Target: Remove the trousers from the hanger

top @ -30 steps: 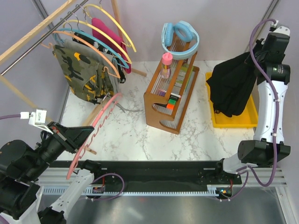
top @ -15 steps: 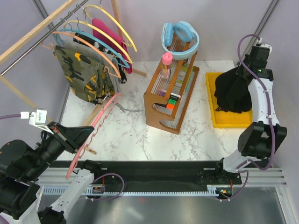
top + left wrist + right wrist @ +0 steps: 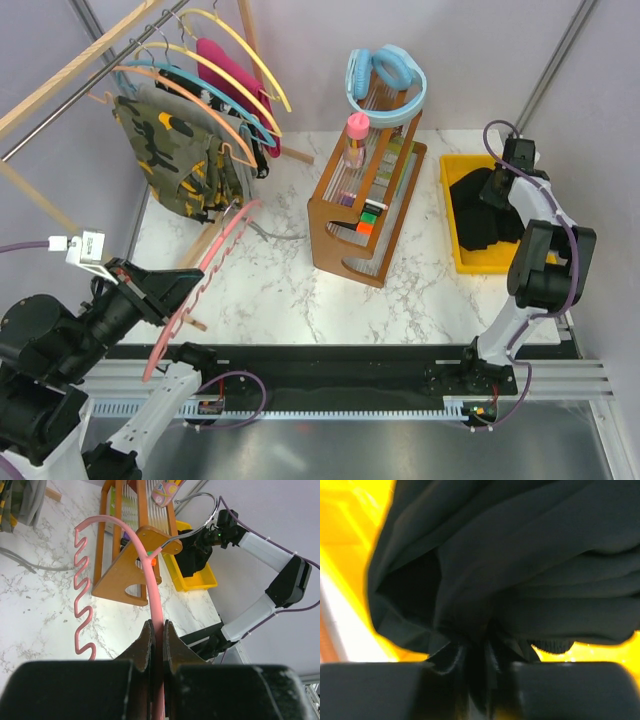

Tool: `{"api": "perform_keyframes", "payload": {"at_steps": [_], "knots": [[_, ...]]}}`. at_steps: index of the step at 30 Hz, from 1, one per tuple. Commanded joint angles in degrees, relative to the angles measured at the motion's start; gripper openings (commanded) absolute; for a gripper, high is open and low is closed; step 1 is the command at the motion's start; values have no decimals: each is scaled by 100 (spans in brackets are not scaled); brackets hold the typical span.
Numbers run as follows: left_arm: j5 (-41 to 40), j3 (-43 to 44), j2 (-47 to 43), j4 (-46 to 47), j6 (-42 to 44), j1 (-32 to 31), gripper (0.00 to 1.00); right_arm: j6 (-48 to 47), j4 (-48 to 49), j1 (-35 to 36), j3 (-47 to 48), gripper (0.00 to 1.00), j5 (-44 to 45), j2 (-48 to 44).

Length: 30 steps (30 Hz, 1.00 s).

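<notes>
Down went the right arm since a second ago, so the black trousers [image 3: 478, 205] now sit crumpled in the shallow yellow tray [image 3: 452, 245], soft folds just being let go by the right gripper [image 3: 474, 652]. Left gripper [image 3: 156, 635] is clamped on the bare wavy pink hanger [image 3: 153, 590] (camo trousers [image 3: 165, 150] hang under the wooden rail [image 3: 60, 80]).

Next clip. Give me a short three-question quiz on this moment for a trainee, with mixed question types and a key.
1. True or false: the left claw is shut on the pink hanger.
2. The right claw is letting go of: A the black trousers; B the headphones; C the pink bottle.
3. Fill in: the black trousers sit in the ____ tray.
Key: 1 true. 2 A. 3 yellow.
</notes>
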Motion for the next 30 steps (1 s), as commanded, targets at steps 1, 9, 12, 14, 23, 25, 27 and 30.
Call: {"api": "perform_keyframes", "payload": {"at_steps": [1,9,12,14,23,25,27,30], "knots": [[237,-127,22,489,-156,-13,2,-85,64,-26,-39,29,101,398],[-184,-48,-75,498,-199,-13,2,11,-1087,202,646,98,1129,-5],[-439,14,-22,428,-261,-4,2,310,-1745,596,1068,98,1787,-251],[-764,14,40,367,-357,-4,2,459,-2262,861,1332,98,2453,-418],[-2662,75,285,427,-498,23,2,662,-3267,1469,1491,98,3836,-1148],[-3039,206,365,594,-560,23,2,636,-3294,1469,1535,98,3968,-1367],[-3260,321,479,770,-516,23,2,513,-3180,1469,1544,98,3916,-1517],[-3664,558,697,1183,-349,23,2,468,-3022,1469,1552,98,3574,-1754]]}}
